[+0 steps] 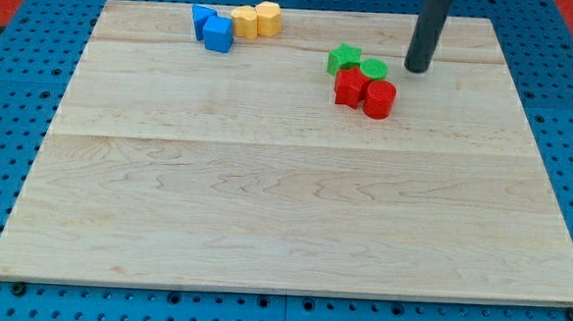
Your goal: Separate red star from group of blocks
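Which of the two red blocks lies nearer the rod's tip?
The red cylinder, at the cluster's right, lies nearer my tip; the red star sits to its left, farther from the tip.

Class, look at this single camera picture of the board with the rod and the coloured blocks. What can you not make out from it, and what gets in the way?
- Camera view: the view's top edge cuts off the rod above my tip; the arm is unseen.
- Red star: the red cylinder hides part of it.
- Green cylinder: the red blocks cover its lower part.
- Two blue blocks and two yellow blocks: too small and packed together for exact shapes.
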`<state>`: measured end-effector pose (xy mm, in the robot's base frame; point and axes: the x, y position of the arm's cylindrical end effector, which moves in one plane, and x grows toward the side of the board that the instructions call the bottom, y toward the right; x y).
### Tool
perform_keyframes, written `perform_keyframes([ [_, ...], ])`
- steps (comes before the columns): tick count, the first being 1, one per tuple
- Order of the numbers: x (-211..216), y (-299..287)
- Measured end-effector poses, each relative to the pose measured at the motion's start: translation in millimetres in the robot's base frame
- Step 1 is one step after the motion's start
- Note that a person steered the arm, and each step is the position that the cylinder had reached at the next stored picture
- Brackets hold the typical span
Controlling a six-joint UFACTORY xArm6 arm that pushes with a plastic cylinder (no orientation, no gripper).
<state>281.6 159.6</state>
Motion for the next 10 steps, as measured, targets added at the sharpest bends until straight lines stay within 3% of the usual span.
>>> perform_keyframes([
  [1, -63.2, -32.3],
  [2, -69.4, -108.5],
  [3, -21.1, -132.6],
  [6, 4.0, -80.8],
  [10, -23.3, -110.7],
])
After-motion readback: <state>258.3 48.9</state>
